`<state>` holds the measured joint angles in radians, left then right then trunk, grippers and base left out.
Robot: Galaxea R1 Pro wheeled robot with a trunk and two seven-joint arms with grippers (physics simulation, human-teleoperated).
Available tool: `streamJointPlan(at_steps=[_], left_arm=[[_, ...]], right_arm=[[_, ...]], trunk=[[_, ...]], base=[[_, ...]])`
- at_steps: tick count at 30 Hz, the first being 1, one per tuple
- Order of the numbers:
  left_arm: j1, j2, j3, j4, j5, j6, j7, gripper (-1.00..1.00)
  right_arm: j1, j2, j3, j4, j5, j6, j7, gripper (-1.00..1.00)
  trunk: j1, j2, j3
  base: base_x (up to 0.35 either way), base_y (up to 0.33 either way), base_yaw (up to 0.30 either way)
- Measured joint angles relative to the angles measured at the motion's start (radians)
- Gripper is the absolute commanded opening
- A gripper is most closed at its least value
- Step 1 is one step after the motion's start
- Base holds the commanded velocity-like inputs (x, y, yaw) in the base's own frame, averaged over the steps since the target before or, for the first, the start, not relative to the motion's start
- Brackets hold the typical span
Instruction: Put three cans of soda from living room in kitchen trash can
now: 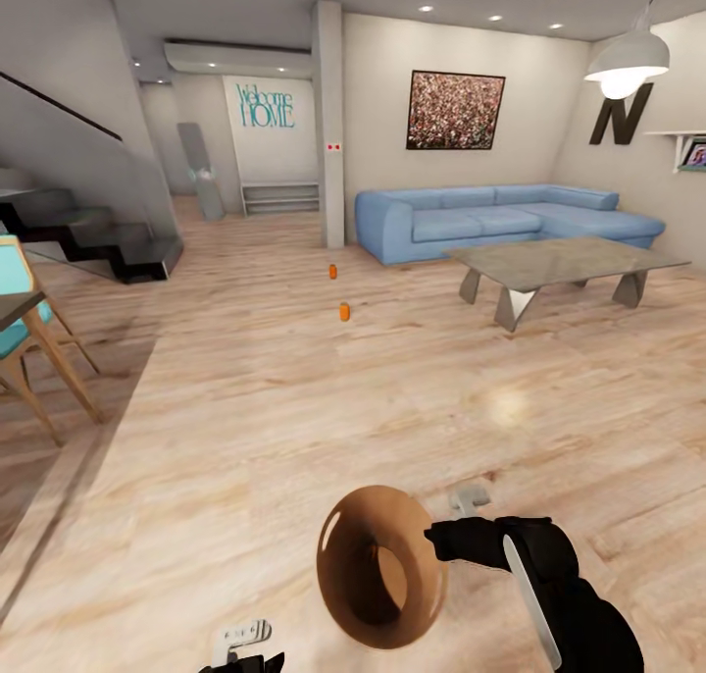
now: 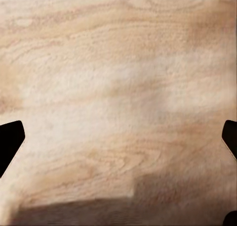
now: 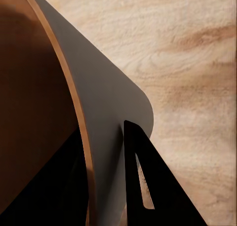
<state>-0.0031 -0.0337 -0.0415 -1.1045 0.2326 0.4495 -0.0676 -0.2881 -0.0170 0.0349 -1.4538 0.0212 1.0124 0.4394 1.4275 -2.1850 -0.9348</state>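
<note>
I carry the tash can (image 1: 380, 567) clamped by its rim in my right tool (image 1: 443, 539), left tool (image 1: 242, 653) spread empty, next driving toward two orange sodas (image 1: 344, 311) near the sofa (image 1: 500, 220).

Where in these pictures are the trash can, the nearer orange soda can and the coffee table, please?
trash can (image 1: 345, 563): head view, on its coppery inner wall.
nearer orange soda can (image 1: 344, 311): head view, on the middle of its orange body.
coffee table (image 1: 559, 258): head view, on a bare part of its grey top.

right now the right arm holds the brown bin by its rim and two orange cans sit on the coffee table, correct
Not quite. The right gripper does hold the bin by its rim, but the head view shows the two orange cans on the wood floor, apart from the coffee table.
</note>
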Motion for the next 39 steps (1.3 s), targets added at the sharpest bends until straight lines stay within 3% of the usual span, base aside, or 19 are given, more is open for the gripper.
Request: streamJointPlan(at_steps=[23,39], left_arm=[[0.000,0.000,0.000,0.002,0.000,0.000,0.000,1.00],[0.000,0.000,-0.004,0.048,-0.002,0.000,0.002,1.00]], right_arm=[[0.000,0.000,0.000,-0.002,0.001,0.007,-0.001,-1.00],[0.000,0.000,0.001,-0.006,0.002,0.006,-0.001,-1.00]], trunk=[[0.000,0.000,0.000],[0.000,0.000,0.000]], base=[[0.338,0.000,0.000],[0.338,0.000,0.000]])
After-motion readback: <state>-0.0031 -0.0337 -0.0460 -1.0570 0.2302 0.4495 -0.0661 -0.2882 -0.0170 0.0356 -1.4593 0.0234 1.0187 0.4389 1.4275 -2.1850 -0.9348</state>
